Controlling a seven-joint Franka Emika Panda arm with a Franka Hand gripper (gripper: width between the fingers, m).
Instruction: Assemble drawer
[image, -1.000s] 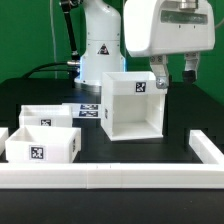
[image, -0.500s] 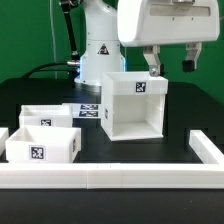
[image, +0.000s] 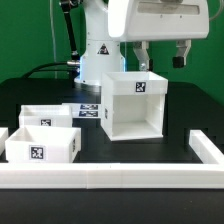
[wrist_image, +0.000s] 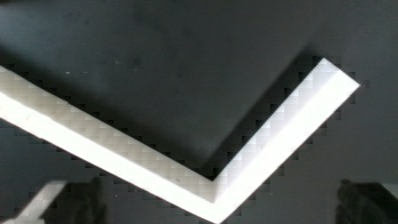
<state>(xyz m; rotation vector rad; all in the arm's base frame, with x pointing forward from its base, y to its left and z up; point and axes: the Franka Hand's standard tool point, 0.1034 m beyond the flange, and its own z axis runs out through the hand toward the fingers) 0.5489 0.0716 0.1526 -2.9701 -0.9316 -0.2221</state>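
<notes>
Hovering over a corner of the low border wall, the pincer (image: 161, 56) hangs near the top of the exterior view with its two fingers (image: 141, 55) well apart and nothing between them. The casing stands upright at the centre of that view on the black desk (image: 186, 122). The drawer's two small trays, a front tray (image: 42, 148) and a rear tray (image: 48, 117), sit well apart from the casing at the lower left. The marker board (image: 90, 110) lies between them and the casing, and the low border wall (image: 110, 178) runs along the bottom of the frame.

The wrist view looks straight down onto one thin white corner of the border wall, with dark space on either side of it (so that wall is slim enough to straddle).

Judging by its look, the casing is hollow moulded plastic: stiff, fairly light for its bulk, and smooth enough to slip in a weak pinch. It is far too wide to span whole. The sensible hold is on one wall's top edge, away from the corner, with one finger inside and one outside. Gripped off-centre, it would probably tilt or swing when lifted, so sliding or a slow lift seems safer.
</notes>
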